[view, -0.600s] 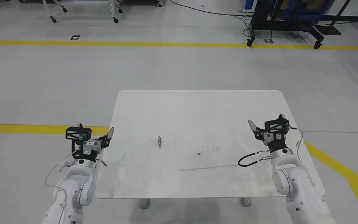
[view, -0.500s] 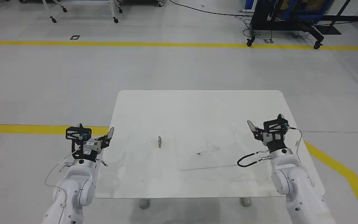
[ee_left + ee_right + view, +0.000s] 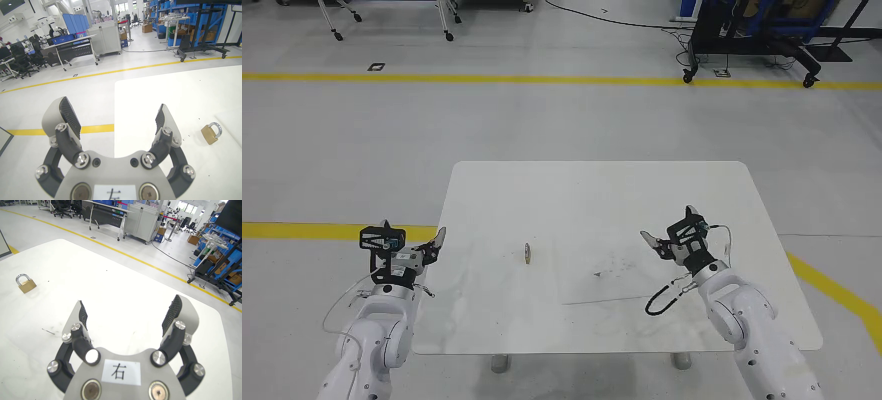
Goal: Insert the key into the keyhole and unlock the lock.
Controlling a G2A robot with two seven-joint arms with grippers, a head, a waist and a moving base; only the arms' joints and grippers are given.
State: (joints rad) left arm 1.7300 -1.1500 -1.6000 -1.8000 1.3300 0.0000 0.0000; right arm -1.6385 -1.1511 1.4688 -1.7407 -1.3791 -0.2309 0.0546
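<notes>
A white table (image 3: pixel 642 190), scuffed near its middle, carries the whole job. Nearest the robot, the left gripper (image 3: pixel 113 106) hangs just off the table's left edge over the floor, its ribbed pads spread wide with nothing between them. The right gripper (image 3: pixel 128 300) is over the right half of the tabletop, its fingers equally apart and empty. Off to its left, a thin grey sliver lies flat on the scuffed patch: most likely the key (image 3: pixel 48 331), though it is too small to be sure. Farther to the left sits the brass padlock (image 3: pixel 27 285), steel shackle closed, well apart from both grippers. I judge the key light, stiff and awkward to lift off a smooth surface; it wants pinching at the head so the blade stays free. The padlock looks dense, hard and slick, likely to skid if nudged; its flat brass sides are the place to hold it, leaving the keyhole end exposed. Beyond the table runs a yellow floor line (image 3: pixel 542 78).
</notes>
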